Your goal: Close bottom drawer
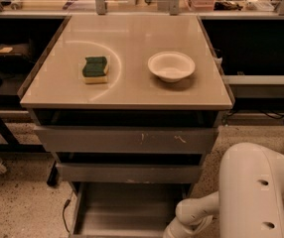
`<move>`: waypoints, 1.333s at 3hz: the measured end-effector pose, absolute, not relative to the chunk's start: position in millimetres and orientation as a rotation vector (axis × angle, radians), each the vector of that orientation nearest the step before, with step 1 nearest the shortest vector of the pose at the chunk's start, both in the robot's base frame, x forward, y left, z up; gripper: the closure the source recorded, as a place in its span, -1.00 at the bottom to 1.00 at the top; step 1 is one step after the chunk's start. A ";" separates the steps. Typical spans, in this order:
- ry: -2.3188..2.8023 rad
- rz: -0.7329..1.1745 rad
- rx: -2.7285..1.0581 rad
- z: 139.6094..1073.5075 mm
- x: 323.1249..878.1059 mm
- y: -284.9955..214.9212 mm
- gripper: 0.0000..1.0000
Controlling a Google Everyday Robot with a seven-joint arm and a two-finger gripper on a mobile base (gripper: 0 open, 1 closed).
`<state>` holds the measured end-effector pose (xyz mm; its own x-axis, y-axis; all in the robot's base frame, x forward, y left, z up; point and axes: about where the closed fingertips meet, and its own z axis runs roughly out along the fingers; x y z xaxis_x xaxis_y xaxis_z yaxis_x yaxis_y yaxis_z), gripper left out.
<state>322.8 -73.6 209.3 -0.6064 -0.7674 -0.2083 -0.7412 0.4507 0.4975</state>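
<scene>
The bottom drawer (127,207) is pulled out towards me at the foot of the grey cabinet, and its flat grey tray floor shows empty. Its front strip lies below the lower edge of the view. Above it are the mid-width drawer front (127,172) and the widest drawer front with white scratch marks (127,140). My white arm (253,192) fills the lower right. Its forearm (194,217) reaches down and left beside the drawer's right side. My gripper is out of view below the frame's edge.
A beige tabletop (132,90) tops the cabinet and holds a green and yellow sponge (95,68) and a white bowl (171,66). Dark shelving stands on both sides. A black cable (65,209) hangs by the drawer's left side over speckled floor.
</scene>
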 end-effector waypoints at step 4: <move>-2.635 -0.867 1.371 209.2 322.7 -73.6 -1.00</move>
